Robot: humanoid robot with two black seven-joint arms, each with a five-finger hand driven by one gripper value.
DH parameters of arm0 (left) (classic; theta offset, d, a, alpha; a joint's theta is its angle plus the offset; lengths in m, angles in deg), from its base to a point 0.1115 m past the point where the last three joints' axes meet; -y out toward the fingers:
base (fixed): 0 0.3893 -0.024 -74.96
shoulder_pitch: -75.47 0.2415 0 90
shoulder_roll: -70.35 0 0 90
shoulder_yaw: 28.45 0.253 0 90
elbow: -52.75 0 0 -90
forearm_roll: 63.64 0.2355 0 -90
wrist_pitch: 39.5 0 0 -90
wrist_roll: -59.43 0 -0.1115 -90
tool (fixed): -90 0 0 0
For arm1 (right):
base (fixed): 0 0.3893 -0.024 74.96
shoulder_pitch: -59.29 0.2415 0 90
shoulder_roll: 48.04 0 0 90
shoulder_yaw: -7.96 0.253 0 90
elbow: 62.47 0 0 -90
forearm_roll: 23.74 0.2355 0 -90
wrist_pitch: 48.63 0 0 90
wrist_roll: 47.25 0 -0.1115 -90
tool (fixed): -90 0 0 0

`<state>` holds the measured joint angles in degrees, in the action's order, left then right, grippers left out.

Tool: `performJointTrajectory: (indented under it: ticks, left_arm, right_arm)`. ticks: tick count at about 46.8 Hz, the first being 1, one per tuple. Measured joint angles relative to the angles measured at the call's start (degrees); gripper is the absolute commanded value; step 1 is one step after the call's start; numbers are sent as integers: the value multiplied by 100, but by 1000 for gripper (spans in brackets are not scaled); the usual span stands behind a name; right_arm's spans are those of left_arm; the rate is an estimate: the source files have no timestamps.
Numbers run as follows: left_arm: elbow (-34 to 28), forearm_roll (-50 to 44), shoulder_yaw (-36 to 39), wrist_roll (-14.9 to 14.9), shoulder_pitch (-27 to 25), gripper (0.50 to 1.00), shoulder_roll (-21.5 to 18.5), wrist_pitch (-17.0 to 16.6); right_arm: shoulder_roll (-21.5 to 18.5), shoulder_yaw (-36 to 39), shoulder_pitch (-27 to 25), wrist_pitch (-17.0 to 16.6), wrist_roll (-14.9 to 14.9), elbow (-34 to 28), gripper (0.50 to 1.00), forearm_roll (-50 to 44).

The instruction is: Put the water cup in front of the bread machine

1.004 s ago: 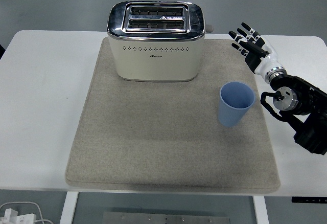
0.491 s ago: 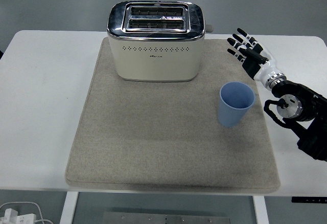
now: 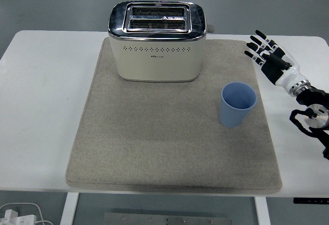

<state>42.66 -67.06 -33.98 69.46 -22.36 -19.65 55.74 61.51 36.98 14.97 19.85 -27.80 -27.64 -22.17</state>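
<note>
Right hand (image 3: 271,55): came in from the right edge, palm facing the table's middle, fingers (image 3: 259,44) spread and straight, holding nothing.
Change in the hand: over the last second it had drawn back toward the right edge; half a second before it hung over the mat's right border, and now only its fingertips still reached over that border, the palm above bare table.
Right arm (image 3: 310,116): had pulled back with the hand, so that less of its black casing showed than in the earlier frames.
Cup (image 3: 237,104): blue, upright, open mouth up, on the mat down and to the left of the hand, well apart from it; untouched, and in the same spot as in both earlier frames.
Toaster (image 3: 157,40): cream body with chrome top and two slots, far to the hand's left at the mat's far end; had not moved.
Cup against toaster: the cup stood off the toaster's right front corner, nearer the hand's side, not before its front face.
Mat (image 3: 154,143): grey-beige, lay flat under toaster and cup; its right border lay just left of the palm.
Table (image 3: 46,96): white, bare to the left of the mat.
Left hand: not seen.
</note>
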Motion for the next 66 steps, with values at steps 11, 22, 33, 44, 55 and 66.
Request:
performJointTrajectory:
  ticks: [11, 22, 33, 44, 55, 66]
  left_arm:
    - [-1, 1, 7, 0, 2, 1000, 0, 2]
    - [-3, 1, 0, 0, 1, 1000, 0, 3]
    - [3, 1, 8, 0, 1, 1000, 0, 4]
    - [45, 5, 8, -1, 1, 1000, 0, 4]
    - [60, 25, 33, 0, -7, 1000, 0, 3]
    - [17, 69, 50, -1, -52, 1000, 0, 2]
  right_arm:
    - [298, 0, -159, -274, 102, 20, 928, 0]
    - [571, -8, -403, -740, 510, 44, 928, -12]
    - [750, -11, -724, -1067, 980, 60, 928, -68]
    - [841, -37, -1083, -1347, 1546, 86, 928, -386]
    - [850, -36, -1332, -1342, 1555, 86, 926, -1008]
    - [1034, -53, -1402, -1320, 1555, 79, 924, -1279]
